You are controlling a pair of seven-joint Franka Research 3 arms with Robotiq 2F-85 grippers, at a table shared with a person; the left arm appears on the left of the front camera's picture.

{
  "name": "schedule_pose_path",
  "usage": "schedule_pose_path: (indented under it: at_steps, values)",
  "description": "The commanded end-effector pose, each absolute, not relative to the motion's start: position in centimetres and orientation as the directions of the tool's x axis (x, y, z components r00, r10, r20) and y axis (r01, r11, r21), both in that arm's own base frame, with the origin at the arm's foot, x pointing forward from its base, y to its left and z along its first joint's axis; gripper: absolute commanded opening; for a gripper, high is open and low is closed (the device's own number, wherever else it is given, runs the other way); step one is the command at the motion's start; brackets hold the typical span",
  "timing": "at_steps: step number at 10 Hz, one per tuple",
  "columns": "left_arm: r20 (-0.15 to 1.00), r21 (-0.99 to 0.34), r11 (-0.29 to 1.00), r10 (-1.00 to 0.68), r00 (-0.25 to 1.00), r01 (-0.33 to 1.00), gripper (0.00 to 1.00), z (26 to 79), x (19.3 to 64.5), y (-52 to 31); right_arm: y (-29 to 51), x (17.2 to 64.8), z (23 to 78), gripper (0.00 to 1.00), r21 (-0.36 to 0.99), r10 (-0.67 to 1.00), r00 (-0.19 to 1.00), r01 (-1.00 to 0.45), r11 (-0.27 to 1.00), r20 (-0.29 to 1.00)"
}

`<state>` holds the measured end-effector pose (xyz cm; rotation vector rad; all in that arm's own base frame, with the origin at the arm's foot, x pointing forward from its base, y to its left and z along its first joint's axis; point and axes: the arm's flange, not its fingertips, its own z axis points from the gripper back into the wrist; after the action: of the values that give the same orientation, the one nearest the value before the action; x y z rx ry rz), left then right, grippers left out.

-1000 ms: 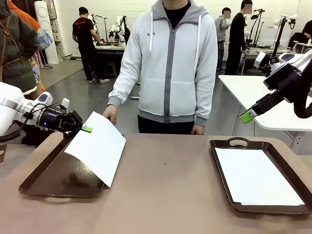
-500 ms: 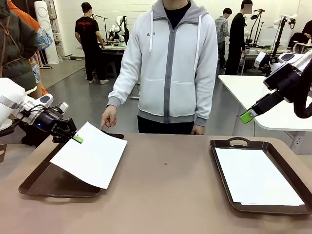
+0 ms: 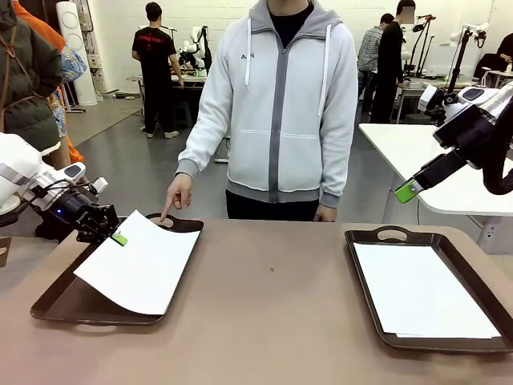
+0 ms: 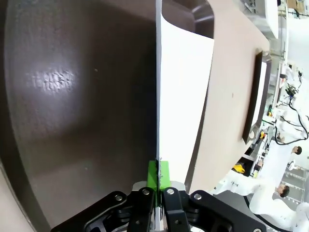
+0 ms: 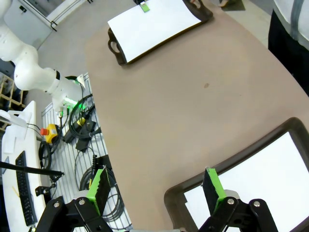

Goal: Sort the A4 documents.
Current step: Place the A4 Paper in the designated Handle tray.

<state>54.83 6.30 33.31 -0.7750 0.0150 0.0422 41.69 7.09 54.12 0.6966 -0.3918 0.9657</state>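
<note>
White A4 sheet [image 3: 138, 263] hangs tilted over the left tray [image 3: 56, 302], pinched by the left hand [image 3: 117, 237]; lower it flat before letting go. Right hand [image 5: 155, 187] waits spread.

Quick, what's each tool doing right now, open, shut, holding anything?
Left tool: shut on the A4 sheet, over the left tray.
Right tool: open, holding nothing.
</note>
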Motion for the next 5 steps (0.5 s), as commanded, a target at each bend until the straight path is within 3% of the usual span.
schedule_pose_path:
  at_steps: [1, 5]
  values:
    - [-0.032, -0.659, 0.747, 0.083, 0.996, -0.083, 0.01, 33.09, 55.3, 6.5, 7.11, 41.69, 54.08, 1.0, 0.366, 0.609, 0.52, -0.854, 0.37, 0.598]
    - [-0.022, -0.629, 0.773, 0.093, 0.995, -0.086, 0.01, 33.12, 55.48, 6.49, 7.11, 41.69, 54.08, 1.0, 0.366, 0.609, 0.52, -0.854, 0.37, 0.598]
